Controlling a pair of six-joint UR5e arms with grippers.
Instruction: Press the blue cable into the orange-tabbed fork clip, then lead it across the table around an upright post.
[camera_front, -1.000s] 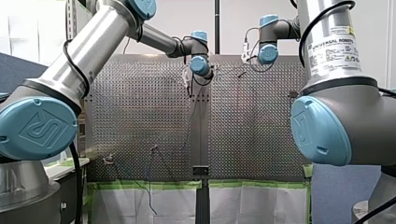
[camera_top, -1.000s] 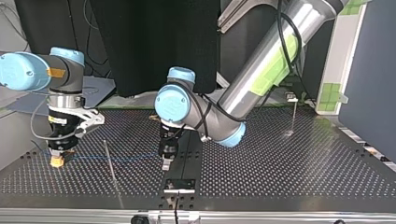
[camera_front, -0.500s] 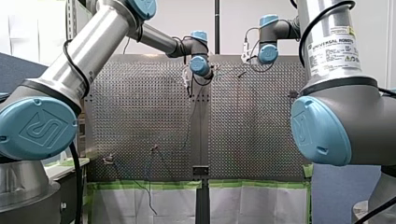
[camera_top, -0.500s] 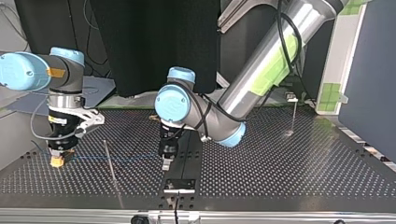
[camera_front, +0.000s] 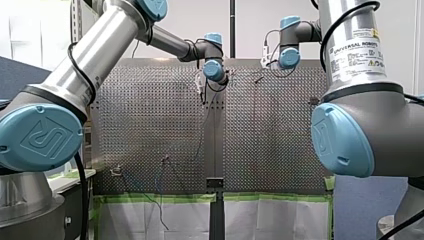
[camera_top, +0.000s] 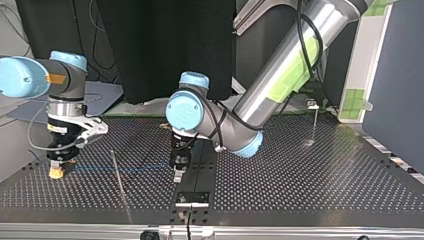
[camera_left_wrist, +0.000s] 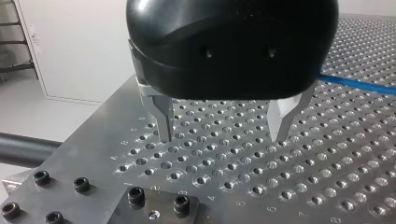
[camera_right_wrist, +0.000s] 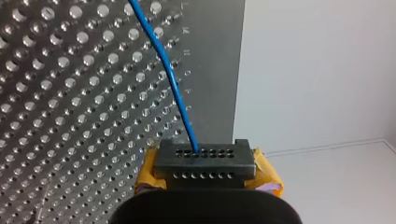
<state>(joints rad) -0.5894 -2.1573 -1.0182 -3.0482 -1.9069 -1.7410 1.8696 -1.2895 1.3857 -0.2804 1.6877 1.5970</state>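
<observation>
Now my right gripper (camera_top: 56, 171) is clamping the thin blue cable (camera_right_wrist: 173, 86) between its yellow-padded fingers, and the cable is running straight out ahead of it over the perforated metal table (camera_top: 300, 185). From there the cable is stretching low across the holes toward my left gripper (camera_left_wrist: 222, 136). Between the two grippers a thin upright metal post (camera_top: 119, 181) is standing, and the cable is crossing its line in the top view. Whether the two are touching, I cannot tell. My left gripper is holding its bare metal fingers wide apart with nothing between them, hovering just above the table. The cable is passing beside it, apart from both fingers. Just ahead of that gripper a black bolted block (camera_left_wrist: 159, 209) is sitting at the table's edge. A second thin post (camera_top: 313, 125) is standing well apart, beyond my left arm. Compared with half a second ago, my right gripper is sitting slightly farther from the near post and from my left gripper, taking the cable's end with it. My left gripper is staying where it was.
</observation>
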